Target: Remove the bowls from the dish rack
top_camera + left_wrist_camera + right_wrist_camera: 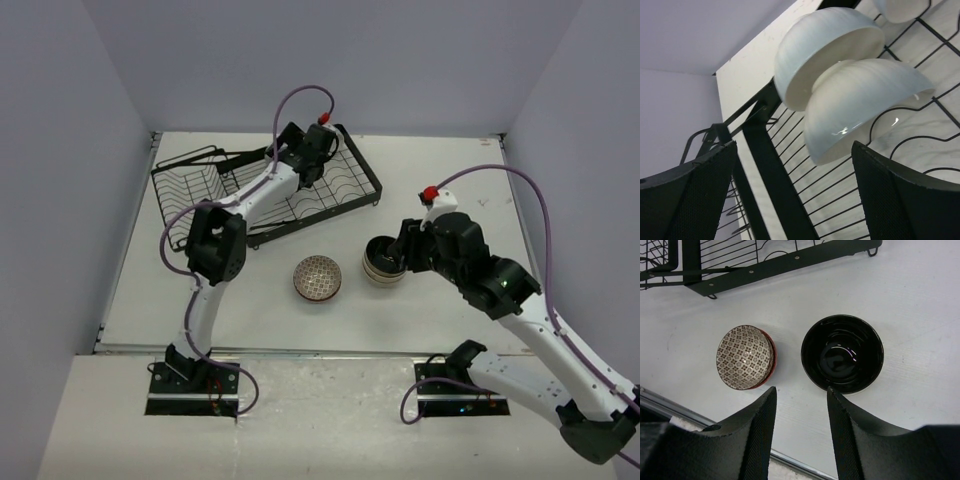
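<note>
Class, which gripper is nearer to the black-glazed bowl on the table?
Right. The right gripper hovers just beside the black-glazed bowl; the left gripper is far off over the dish rack, at the white bowls.

No writing, label, brand or number can be read in any view. The patterned bowl (745, 357) shows only a printed motif.

White table (450, 170) under black dish rack (772, 264), patterned bowl (318, 278) beside black-lined bowl (842, 354)
</note>
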